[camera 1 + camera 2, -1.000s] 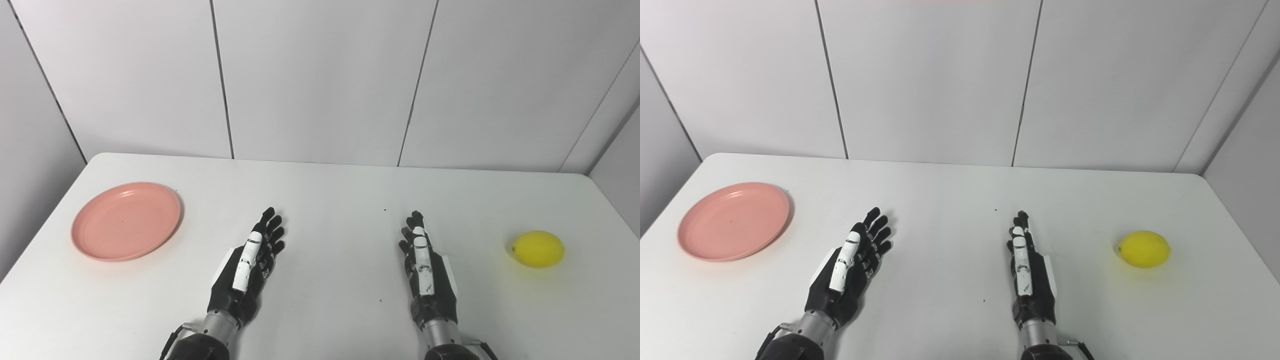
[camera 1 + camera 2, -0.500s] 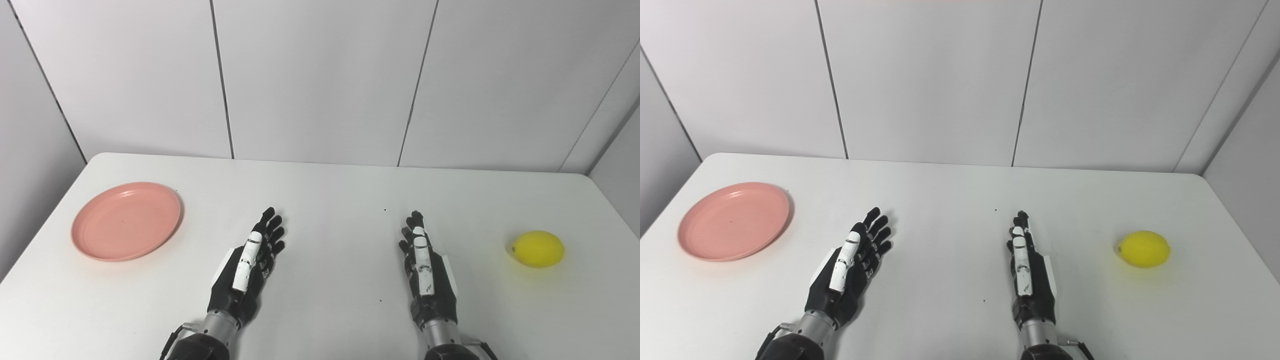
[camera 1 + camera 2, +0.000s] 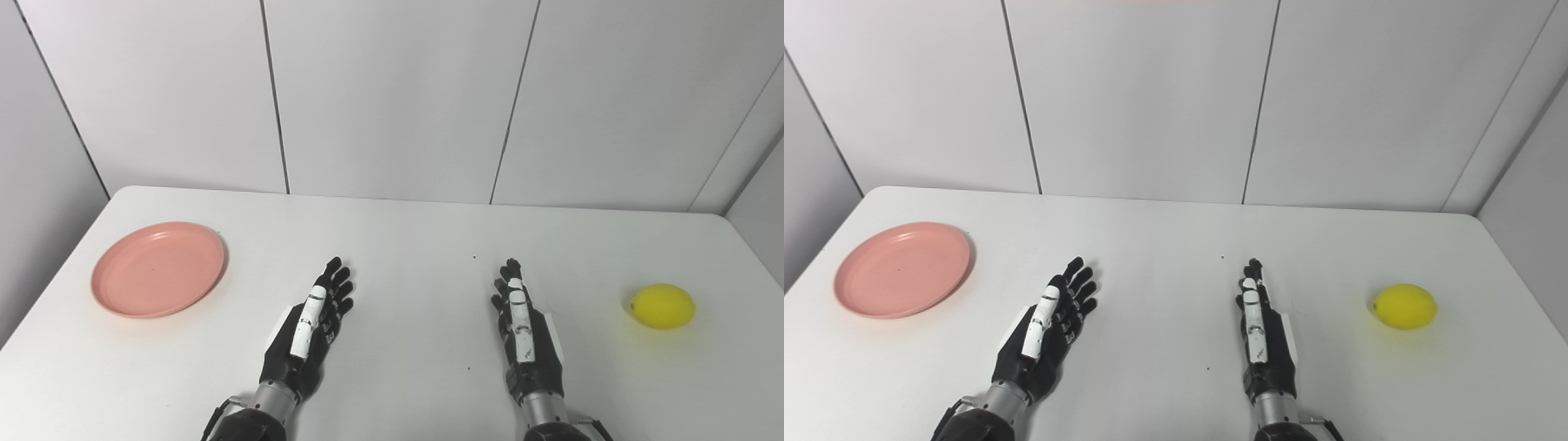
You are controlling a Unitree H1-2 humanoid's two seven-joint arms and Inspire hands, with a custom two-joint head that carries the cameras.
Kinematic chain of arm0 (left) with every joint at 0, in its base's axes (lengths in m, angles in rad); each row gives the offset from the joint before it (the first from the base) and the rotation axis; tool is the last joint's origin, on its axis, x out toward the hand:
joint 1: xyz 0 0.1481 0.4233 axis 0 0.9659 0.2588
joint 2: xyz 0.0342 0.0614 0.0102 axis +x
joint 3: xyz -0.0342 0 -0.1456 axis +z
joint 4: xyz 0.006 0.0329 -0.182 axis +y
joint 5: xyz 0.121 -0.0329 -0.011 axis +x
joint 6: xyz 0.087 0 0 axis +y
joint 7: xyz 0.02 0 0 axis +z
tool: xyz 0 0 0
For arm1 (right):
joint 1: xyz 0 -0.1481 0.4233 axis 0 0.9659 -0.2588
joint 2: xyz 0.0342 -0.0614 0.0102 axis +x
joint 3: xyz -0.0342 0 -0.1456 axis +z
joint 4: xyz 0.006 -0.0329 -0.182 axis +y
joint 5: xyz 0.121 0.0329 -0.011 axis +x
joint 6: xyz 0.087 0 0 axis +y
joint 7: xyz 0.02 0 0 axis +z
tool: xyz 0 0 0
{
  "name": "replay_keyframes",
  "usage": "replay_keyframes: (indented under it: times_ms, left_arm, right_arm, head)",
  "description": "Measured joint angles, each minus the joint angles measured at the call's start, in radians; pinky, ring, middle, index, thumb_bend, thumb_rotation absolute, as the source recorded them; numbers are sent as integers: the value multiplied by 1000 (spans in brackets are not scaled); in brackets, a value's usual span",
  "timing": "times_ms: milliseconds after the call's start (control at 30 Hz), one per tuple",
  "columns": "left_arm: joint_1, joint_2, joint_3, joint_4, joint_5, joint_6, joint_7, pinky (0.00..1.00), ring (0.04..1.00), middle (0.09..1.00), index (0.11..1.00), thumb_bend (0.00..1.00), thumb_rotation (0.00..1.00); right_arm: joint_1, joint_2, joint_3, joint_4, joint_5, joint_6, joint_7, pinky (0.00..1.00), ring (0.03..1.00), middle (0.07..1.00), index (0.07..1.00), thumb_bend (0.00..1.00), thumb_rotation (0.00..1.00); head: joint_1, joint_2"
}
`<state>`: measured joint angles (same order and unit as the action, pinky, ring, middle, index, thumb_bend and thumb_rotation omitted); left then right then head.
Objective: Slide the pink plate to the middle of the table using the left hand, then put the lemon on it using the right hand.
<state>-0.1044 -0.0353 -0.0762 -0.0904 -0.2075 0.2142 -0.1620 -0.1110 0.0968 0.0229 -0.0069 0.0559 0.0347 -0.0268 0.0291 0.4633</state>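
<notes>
Nothing on the bench has moved since the earlier frames; only the head cameras have shifted slightly, displacing the whole picture. Both hands remain where they were.

The left hand lies low over the bench near its front edge, fingers extended and apart, holding nothing. The right hand lies beside it in the same state: extended, empty. This reads as a ready posture, with no step begun.

The pink plate sits well to the left of the left hand, toward the bench's left edge. The lemon rests well to the right of the right hand.

Between the pink plate and the bench centre nothing obstructs a slide. Only small dark specks mark the surface.
</notes>
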Motion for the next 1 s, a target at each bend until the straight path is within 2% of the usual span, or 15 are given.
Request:
replay_keyframes:
  times_ms: [200, 467, 1000]
  left_arm:
    - [0, -21, -12, 11, 19, -17, 3, 1000, 1000, 1000, 1000, 441, 1000]
    - [1, -42, -13, 16, 24, -29, 16, 1000, 1000, 1000, 1000, 414, 1000]
    - [1, -44, -19, 30, 24, -33, 17, 1000, 1000, 1000, 1000, 418, 1000]
  right_arm:
    - [0, -3, -6, -1, 5, 0, -1, 1000, 989, 994, 1000, 294, 1000]
    - [0, -25, -10, 2, 15, 0, 14, 1000, 987, 992, 996, 294, 1000]
    - [0, -26, -10, 8, 10, -8, 16, 1000, 986, 995, 1000, 259, 1000]
  head:
    - [58, -35]
    - [81, -54]
    - [91, -54]
